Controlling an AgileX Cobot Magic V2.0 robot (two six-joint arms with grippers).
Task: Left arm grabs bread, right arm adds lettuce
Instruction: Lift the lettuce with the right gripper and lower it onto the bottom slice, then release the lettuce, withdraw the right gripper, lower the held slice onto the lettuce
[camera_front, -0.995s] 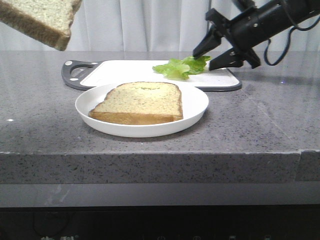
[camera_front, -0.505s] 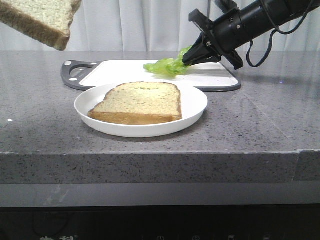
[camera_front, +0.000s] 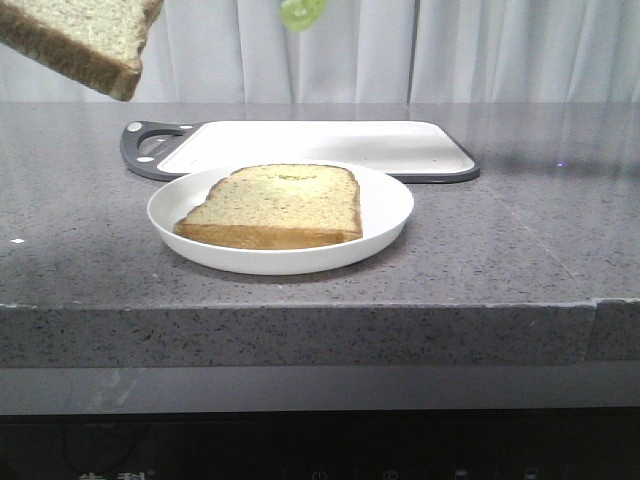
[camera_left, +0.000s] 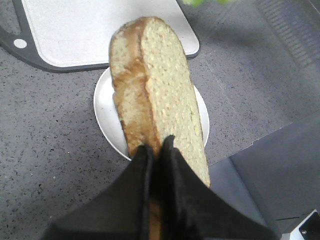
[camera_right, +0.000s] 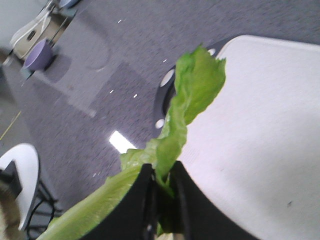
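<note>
The bread (camera_front: 80, 40), a thick brown-crusted slice, hangs high at the far left of the front view. My left gripper (camera_left: 157, 147) is shut on its upper edge, and the bread (camera_left: 160, 85) is held above the white plate (camera_left: 107, 120). My right gripper (camera_right: 161, 170) is shut on the lettuce (camera_right: 192, 95), a ruffled green leaf sticking out past the fingertips above the white cutting board (camera_right: 250, 125). In the front view only the lettuce tip (camera_front: 300, 12) shows at the top edge, and both arms are out of frame.
A thinner toast slice (camera_front: 275, 205) lies flat on the white plate (camera_front: 385, 225) near the counter's front. Behind it lies the cutting board (camera_front: 320, 145) with its dark handle (camera_front: 145, 145) to the left. The grey counter drops off at its front edge.
The right gripper shut on the lettuce on the board and lifted it up and to the left, out of the front view. The held bread has not moved.
</note>
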